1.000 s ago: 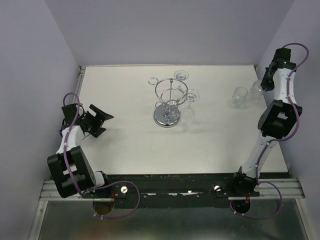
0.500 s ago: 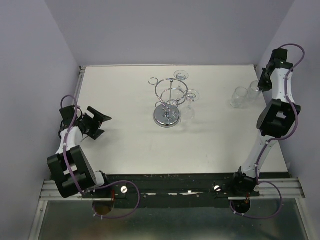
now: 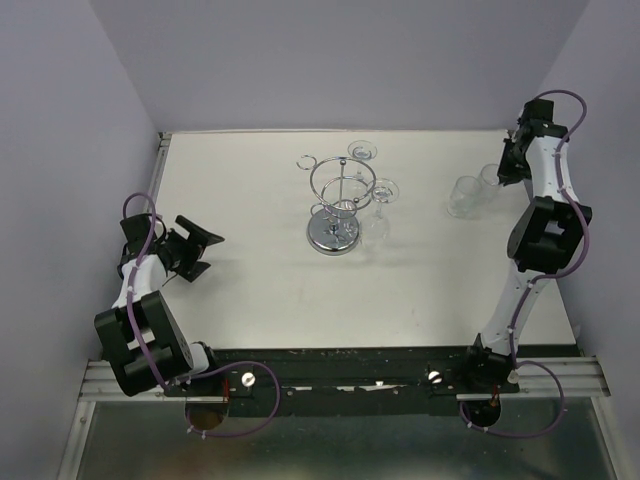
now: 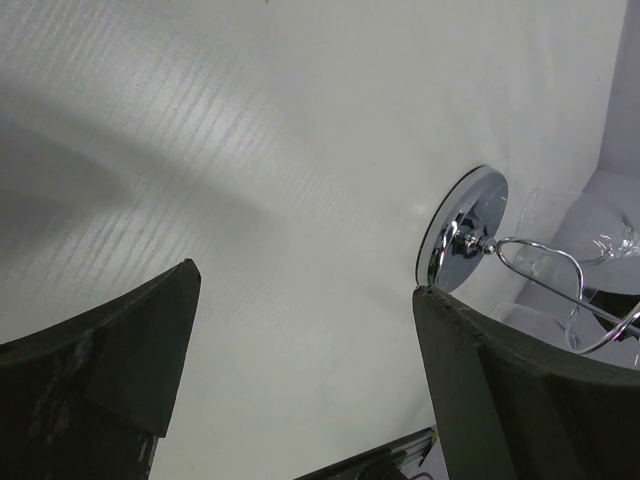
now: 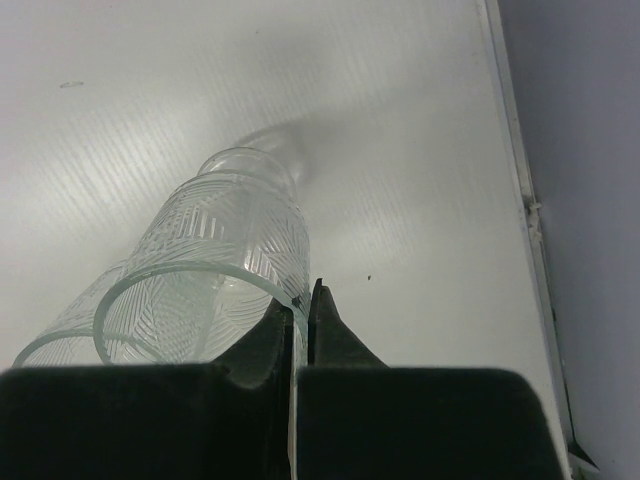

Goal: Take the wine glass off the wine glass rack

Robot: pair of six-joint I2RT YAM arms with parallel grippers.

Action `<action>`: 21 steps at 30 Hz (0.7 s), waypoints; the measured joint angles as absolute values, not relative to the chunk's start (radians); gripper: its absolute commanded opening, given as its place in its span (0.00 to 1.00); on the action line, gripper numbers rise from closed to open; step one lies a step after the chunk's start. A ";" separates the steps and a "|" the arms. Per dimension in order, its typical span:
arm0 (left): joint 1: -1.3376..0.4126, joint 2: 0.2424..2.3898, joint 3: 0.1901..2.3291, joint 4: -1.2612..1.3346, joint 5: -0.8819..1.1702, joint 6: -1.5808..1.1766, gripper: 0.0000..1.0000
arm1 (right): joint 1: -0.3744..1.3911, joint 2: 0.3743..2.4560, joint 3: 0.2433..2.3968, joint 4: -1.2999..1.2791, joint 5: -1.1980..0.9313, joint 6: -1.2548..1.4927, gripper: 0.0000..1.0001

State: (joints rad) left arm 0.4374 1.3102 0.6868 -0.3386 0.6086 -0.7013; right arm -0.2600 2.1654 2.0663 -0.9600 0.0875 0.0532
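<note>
White table (image 3: 250,300); right tool (image 5: 303,300) pinches empty patterned glass (image 5: 230,230) rim; left tool (image 4: 305,285) wide open, empty.

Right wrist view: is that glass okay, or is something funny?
The glass looks upright, and the right gripper has its jaws pinched shut on just the thin rim. Nothing looks spilled or broken.

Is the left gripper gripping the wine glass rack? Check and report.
No; the left gripper stands open with only table between its fingers, and the wine glass rack sits beyond them, untouched.
</note>
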 measured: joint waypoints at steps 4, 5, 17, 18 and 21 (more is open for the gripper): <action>0.437 1.310 0.687 -0.339 0.609 -0.702 0.99 | -0.247 2.165 2.062 -0.963 0.056 0.057 0.01; 0.437 1.310 0.687 -0.339 0.609 -0.701 0.99 | -0.245 2.165 2.062 -0.963 0.052 0.060 0.01; 0.439 1.306 0.687 -0.340 0.601 -0.701 0.99 | -0.236 2.165 2.053 -0.981 0.062 0.059 0.01; 0.439 1.306 0.687 -0.340 0.601 -0.701 0.99 | -0.237 2.165 2.048 -0.983 0.063 0.058 0.01; 0.439 1.306 0.687 -0.340 0.600 -0.701 0.99 | -0.238 2.165 2.032 -0.990 0.064 0.052 0.01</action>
